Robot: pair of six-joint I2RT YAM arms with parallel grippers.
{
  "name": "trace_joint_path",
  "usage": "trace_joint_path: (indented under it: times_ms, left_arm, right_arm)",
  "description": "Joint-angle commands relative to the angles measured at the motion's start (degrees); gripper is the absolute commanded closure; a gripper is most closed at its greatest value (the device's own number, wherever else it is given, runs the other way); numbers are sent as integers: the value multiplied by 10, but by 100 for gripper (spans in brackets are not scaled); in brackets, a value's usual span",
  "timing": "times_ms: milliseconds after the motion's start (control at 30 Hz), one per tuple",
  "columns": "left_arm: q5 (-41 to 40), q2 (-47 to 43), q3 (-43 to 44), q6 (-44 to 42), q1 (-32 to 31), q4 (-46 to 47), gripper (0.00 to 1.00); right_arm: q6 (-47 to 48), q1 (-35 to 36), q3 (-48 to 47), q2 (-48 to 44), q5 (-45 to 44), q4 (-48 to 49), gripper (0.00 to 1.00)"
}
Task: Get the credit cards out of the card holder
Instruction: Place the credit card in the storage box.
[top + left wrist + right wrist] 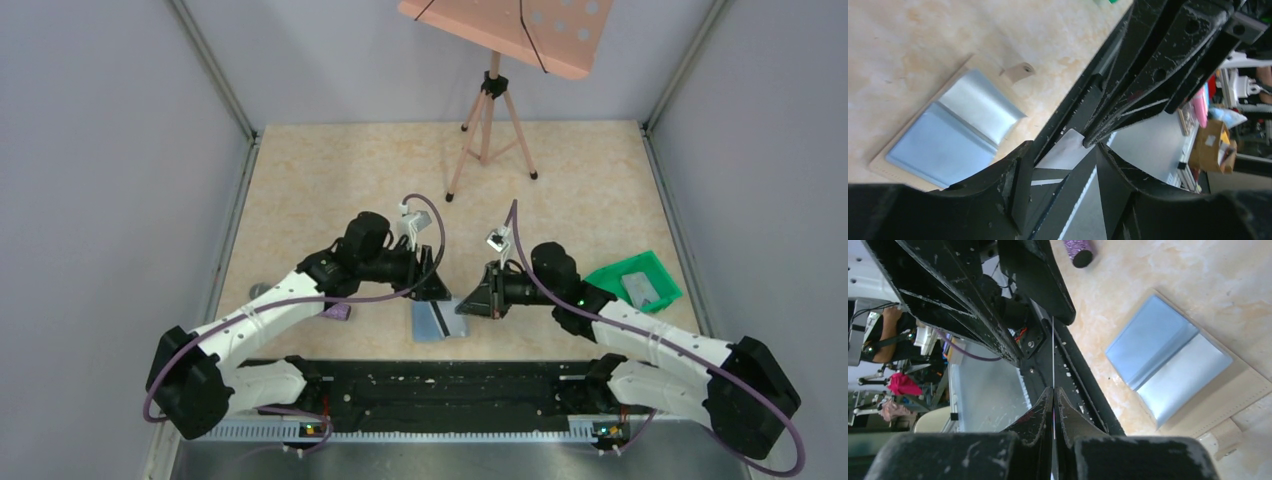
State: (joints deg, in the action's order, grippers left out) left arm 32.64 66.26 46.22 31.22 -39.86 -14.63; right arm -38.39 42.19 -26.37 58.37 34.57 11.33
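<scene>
Well, my right gripper pinches a credit card edge-on, its face partly showing, my left gripper wide around it, card holder open beside.

Light-blue card holder, silver-grey credit card, green tray

Top view: card holder has its far edge under left jaws and right jaws, pockets unreadable. Purple microphone mostly hidden by left arm; right wrist view crops it at the top edge. Credit card in right jaws is edge-on there, just a line; left wrist view shows part of its face. Grey card in green tray: too small for detail. Music stand cropped at top.
</scene>
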Motion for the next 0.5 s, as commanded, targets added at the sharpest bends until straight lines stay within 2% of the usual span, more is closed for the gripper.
trace_joint_path:
  times_ms: [0, 133, 233, 400, 467]
  left_arm:
    - [95, -16, -2, -24, 0, 33, 46]
    - [107, -16, -13, -9, 0, 51, 52]
    - [102, -18, -25, 11, 0, 60, 72]
    - [122, -3, -44, 52, 0, 91, 100]
    - [129, -1, -53, 75, 0, 113, 100]
  right_arm:
    - [-2, -7, -27, -25, 38, 28, 100]
    - [-10, -7, -23, -25, 42, 42, 100]
    - [-11, -7, -21, -22, 37, 43, 100]
    - [-14, -10, -25, -15, 26, 51, 100]
    - [-6, -11, -27, -16, 19, 46, 100]
